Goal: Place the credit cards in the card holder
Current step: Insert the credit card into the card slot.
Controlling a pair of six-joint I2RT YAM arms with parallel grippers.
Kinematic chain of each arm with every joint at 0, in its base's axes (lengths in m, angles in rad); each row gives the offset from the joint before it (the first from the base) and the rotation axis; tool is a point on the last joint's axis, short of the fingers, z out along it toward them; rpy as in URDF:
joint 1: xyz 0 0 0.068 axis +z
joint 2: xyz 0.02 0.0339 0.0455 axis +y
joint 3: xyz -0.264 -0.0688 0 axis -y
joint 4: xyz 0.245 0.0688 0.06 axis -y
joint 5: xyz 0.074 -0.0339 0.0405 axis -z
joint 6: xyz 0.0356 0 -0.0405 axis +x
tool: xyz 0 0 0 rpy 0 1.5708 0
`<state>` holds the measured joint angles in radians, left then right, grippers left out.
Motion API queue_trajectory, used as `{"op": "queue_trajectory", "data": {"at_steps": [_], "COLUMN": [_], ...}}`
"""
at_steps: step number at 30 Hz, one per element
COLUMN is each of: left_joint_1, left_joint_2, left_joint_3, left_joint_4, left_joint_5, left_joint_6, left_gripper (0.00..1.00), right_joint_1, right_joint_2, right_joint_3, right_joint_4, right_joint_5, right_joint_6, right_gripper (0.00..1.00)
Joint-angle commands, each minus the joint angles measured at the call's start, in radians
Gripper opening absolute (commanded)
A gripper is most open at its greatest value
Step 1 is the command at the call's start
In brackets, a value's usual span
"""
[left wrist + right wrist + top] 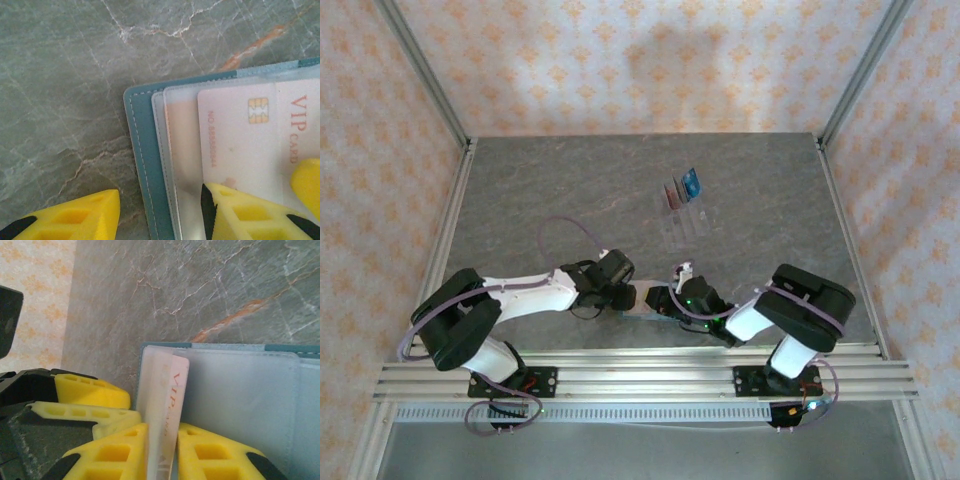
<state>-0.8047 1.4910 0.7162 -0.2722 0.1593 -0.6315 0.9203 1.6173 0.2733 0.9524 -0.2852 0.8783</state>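
Card holder (142, 150) lies open on the bench (60, 100), close in between both arms. Left hand (159, 212) is spread, one finger on bare bench, the other resting on the clear sleeves. Right hand (162, 442) straddles the pink card (169, 390) at the sleeves; clamped or loose, I cannot tell. The danger: a shallow-seated card may ride back out with those fingers, or the holder may skid if the resting finger lifts. The other credit cards (680, 190) stand in the clear rack (688, 218), well apart.
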Motion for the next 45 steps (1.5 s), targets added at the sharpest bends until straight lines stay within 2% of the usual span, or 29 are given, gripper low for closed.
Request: {"op": "queue_trajectory", "data": {"at_steps": [1,6,12,19,24,34,45], "left_joint_1": [0.004,0.028,0.045,0.059,0.064,0.065,0.064], "left_joint_2": [-0.070,-0.158,-0.158,-0.094,-0.039,0.049,0.048], "left_joint_3": [0.005,0.014,0.034,0.065,0.066,0.055,-0.014], "left_joint_4": [-0.065,-0.099,-0.109,-0.080,-0.054,-0.003,0.032], "left_joint_5": [0.028,0.059,0.074,0.086,0.089,0.110,0.098], "left_joint_6": [-0.014,-0.017,-0.002,0.011,0.007,0.003,-0.010], "left_gripper": [0.48,0.50,0.47,0.25,0.16,0.15,0.15], "right_joint_1": [0.005,0.005,0.005,0.004,0.005,0.004,0.005], "right_joint_2": [-0.056,-0.167,-0.291,-0.246,-0.190,-0.112,-0.040], "right_joint_3": [0.023,0.079,0.161,0.275,0.312,0.362,0.422], "right_joint_4": [-0.265,-0.478,-0.718,-0.867,-0.910,-0.918,-0.916], "right_joint_5": [0.013,0.043,0.077,0.064,0.093,0.066,0.035], "right_joint_6": [-0.039,-0.074,-0.143,-0.198,-0.202,-0.214,-0.223], "right_gripper": [0.26,0.32,0.31,0.03,0.00,0.00,0.00]}}
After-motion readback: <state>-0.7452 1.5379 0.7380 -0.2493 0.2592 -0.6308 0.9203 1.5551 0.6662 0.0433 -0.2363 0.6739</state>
